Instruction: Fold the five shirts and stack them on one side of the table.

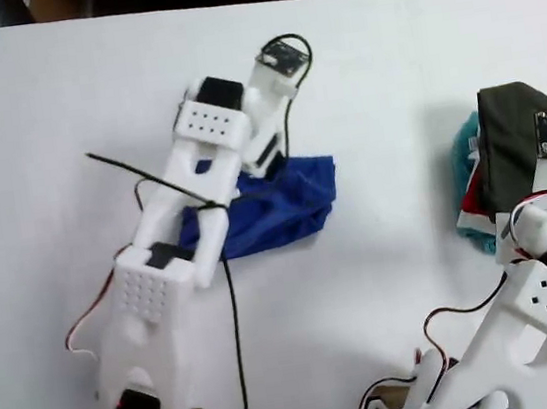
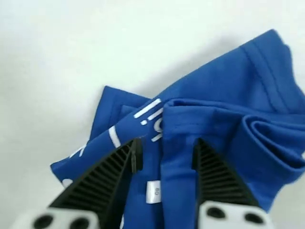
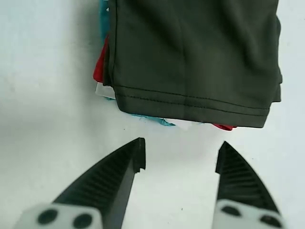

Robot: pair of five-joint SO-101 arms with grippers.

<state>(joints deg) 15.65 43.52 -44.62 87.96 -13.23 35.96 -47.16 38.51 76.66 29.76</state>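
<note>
Left gripper (image 2: 166, 153): fingers spread apart over the blue shirt (image 2: 228, 119), straddling a raised ridge of cloth, nothing pinched yet. Prob. lined up there because that ridge is the easiest bit to catch for the next fold. Can't tell if the tips press the cloth or sit just above it.

Blue shirt lies bunched near mid-bench (image 1: 40, 114), only part folded by the look of it, well apart from the stack (image 1: 510, 163) at the bench's right side.

Right gripper (image 3: 180, 155): fingers released, holding nothing, over bare bench just beside the stack's near edge. Likely parked there to receive or square up the pile.

The stack is the only holder here. Dark shirt (image 3: 195, 52) is on top, folded flat. Under it a teal layer (image 3: 158, 120), red layer (image 3: 99, 67) and white layer (image 3: 106, 89) poke out at the edges. So approx. four are stacked, and the blue one looks like the last to go on.
</note>
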